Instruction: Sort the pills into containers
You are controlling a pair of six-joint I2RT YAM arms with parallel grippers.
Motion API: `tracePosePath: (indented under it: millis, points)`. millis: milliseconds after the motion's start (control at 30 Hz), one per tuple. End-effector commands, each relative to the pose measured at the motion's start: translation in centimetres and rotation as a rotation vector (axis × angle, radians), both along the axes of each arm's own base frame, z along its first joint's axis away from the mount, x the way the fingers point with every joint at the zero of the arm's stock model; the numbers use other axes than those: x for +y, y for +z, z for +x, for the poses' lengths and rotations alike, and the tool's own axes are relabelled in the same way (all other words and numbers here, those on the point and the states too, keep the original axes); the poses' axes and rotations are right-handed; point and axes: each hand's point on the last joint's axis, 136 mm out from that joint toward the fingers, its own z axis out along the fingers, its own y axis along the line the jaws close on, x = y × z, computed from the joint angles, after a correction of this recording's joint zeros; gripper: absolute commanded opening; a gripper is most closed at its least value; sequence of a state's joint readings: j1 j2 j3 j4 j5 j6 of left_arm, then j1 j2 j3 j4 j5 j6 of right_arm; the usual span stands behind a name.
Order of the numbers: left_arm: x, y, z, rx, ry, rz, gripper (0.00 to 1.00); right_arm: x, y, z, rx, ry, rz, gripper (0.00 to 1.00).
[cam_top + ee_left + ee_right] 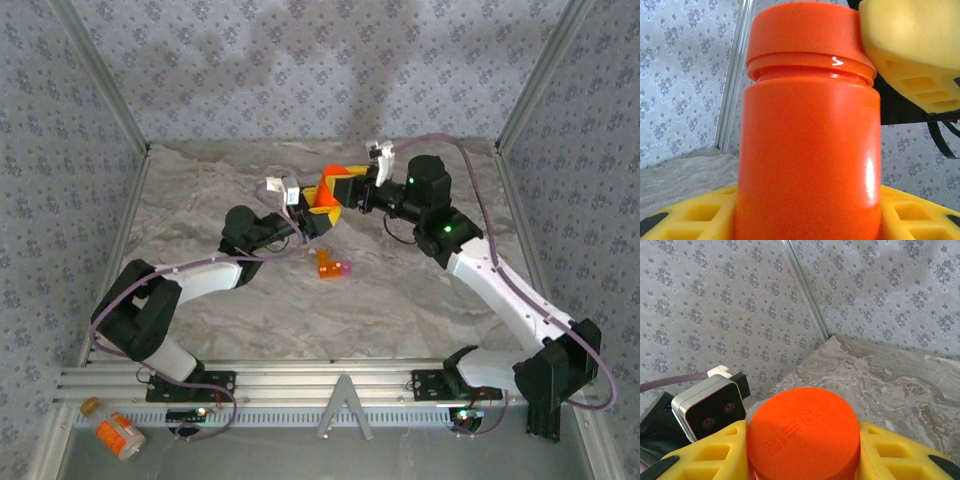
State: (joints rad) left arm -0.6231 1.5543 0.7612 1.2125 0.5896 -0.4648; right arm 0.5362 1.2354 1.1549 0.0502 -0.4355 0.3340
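Orange pill bottle [807,150] held off the surface [420,290], left end effector [318,207] gripping its body, right end effector [804,457] clamped on its cap [804,432], small orange box [333,266] lying on the surface nearby, apart from both.

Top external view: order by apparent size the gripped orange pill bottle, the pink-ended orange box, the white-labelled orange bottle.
1–2. White-labelled orange bottle and capped opaque orange pill bottle: similar, unranked; the latter is raised toward the camera, partly covered.
3. Small pink-ended orange box.
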Motion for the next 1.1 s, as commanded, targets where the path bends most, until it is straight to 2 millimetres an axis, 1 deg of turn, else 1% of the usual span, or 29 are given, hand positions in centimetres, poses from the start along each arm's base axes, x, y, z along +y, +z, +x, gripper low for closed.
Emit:
tracePosePath:
  millis: [0, 167, 200, 267, 433, 533, 667, 700, 733, 933, 1000, 1033, 1067]
  points:
    - [0.6, 4.0, 0.3, -0.085, 0.034, -0.082, 0.00, 0.4, 2.2, -1.8, -0.092, 0.073, -0.009, 0.18]
    - [0.1, 4.5, -0.4, -0.107, 0.001, -0.067, 0.00, 0.3, 3.1, -1.7, -0.104, 0.095, 0.035, 0.17]
    - [0.1, 4.5, -0.5, -0.108, 0.002, -0.067, 0.00, 0.2, 3.3, -1.6, -0.102, 0.092, 0.046, 0.17]
    - [0.1, 4.6, -0.7, -0.113, 0.000, -0.067, 0.00, -0.2, 4.5, -1.4, -0.110, 0.087, 0.095, 0.17]
    - [0.0, 4.5, -1.1, -0.122, -0.013, -0.056, 0.00, -1.1, 5.7, -0.8, -0.098, 0.081, 0.207, 0.17]
    - [-0.1, 4.1, -1.3, -0.127, -0.024, -0.024, 0.00, -0.9, 6.1, -0.9, -0.091, 0.123, 0.200, 0.17]
    - [-0.1, 3.9, -1.6, -0.133, -0.024, -0.003, 0.00, -1.2, 5.8, -0.9, -0.081, 0.138, 0.181, 0.17]
    - [-0.1, 4.0, -1.6, -0.136, -0.024, -0.005, 0.00, -1.4, 6.9, -1.1, -0.103, 0.141, 0.188, 0.17]
    - [-0.1, 3.9, -1.6, -0.134, -0.022, -0.005, 0.00, -1.4, 7.3, -1.2, -0.111, 0.143, 0.189, 0.17]
    - [0.1, 4.1, -1.5, -0.130, -0.009, -0.018, 0.00, -1.3, 6.6, -1.0, -0.093, 0.140, 0.187, 0.17]
    - [0.2, 4.2, -1.5, -0.134, -0.005, -0.021, 0.00, -1.4, 6.7, -1.0, -0.095, 0.137, 0.190, 0.17]
    - [0.2, 4.3, -1.6, -0.135, -0.004, -0.021, 0.00, -1.3, 5.5, -0.9, -0.072, 0.135, 0.181, 0.17]
    - [0.2, 4.4, -1.6, -0.136, -0.001, -0.023, 0.00, -1.3, 4.9, -0.8, -0.060, 0.131, 0.177, 0.17]
